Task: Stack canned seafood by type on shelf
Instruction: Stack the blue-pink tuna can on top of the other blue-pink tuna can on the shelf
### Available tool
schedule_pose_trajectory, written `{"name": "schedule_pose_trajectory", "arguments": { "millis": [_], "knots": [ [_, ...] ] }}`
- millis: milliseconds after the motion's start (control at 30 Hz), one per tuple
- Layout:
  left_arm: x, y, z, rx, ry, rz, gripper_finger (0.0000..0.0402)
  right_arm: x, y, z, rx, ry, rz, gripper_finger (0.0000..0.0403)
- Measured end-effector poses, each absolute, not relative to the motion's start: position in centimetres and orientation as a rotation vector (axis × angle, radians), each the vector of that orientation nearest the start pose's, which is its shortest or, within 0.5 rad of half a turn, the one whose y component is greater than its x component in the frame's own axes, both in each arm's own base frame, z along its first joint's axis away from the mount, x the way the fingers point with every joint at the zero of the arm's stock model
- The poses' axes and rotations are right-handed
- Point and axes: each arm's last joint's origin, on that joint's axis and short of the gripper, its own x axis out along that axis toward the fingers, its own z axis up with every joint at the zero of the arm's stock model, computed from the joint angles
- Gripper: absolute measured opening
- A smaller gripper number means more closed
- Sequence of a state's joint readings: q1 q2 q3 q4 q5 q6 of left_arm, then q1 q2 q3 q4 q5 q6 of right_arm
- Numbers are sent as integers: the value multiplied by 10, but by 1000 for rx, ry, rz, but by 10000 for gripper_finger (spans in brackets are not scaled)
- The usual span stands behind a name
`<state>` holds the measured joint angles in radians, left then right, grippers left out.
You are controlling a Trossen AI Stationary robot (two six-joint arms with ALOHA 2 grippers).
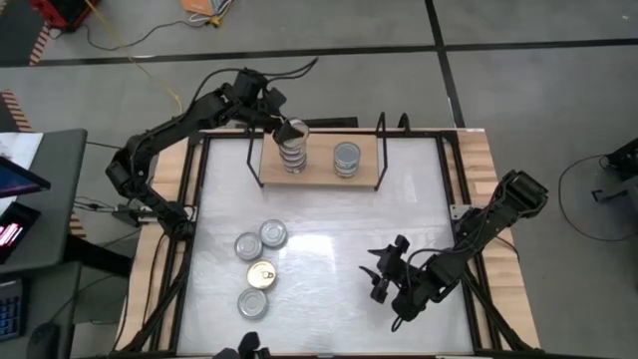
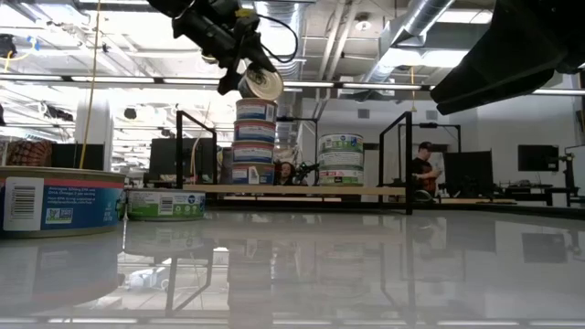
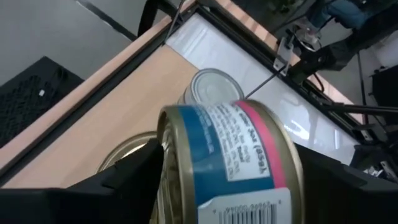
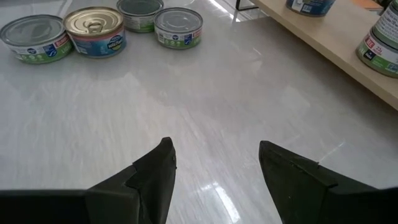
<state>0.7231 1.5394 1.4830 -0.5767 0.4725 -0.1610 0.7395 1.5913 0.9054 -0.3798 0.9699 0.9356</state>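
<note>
Now tilted tin [image 2: 262, 84] between left gripper [image 2: 239, 71] fingers, apparently above stack [image 2: 253, 142]

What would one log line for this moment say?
left gripper: tilted tin between fingers above left stack | right gripper: open, idle | loose tins: four

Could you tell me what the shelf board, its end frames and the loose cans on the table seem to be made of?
The shelf board looks like pale unfinished wood: matte, light tan. Its end frames look like thin black metal wire or rod, probably painted. The loose cans look like metal with glossy printed paper or plastic labels; one lid is shiny gold with a pull tab, the others silver-grey.
</note>
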Motion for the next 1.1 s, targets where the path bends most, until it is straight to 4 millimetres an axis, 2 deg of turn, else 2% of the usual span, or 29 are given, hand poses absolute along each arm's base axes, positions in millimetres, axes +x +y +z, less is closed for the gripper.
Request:
{"name": "schedule_pose_trajectory", "arguments": {
  "millis": [200, 500, 800, 1100],
  "knots": [
    [254, 217, 357, -533, 510, 308, 262, 233, 180, 185, 90, 517, -488, 260],
    [242, 231, 358, -585, 486, 315, 172, 233, 180, 185, 90, 517, -488, 260],
    [238, 235, 358, -616, 473, 321, 173, 233, 180, 185, 90, 517, -488, 260],
    [238, 233, 359, -635, 460, 246, 175, 233, 180, 185, 90, 517, -488, 260]
  ]
}}
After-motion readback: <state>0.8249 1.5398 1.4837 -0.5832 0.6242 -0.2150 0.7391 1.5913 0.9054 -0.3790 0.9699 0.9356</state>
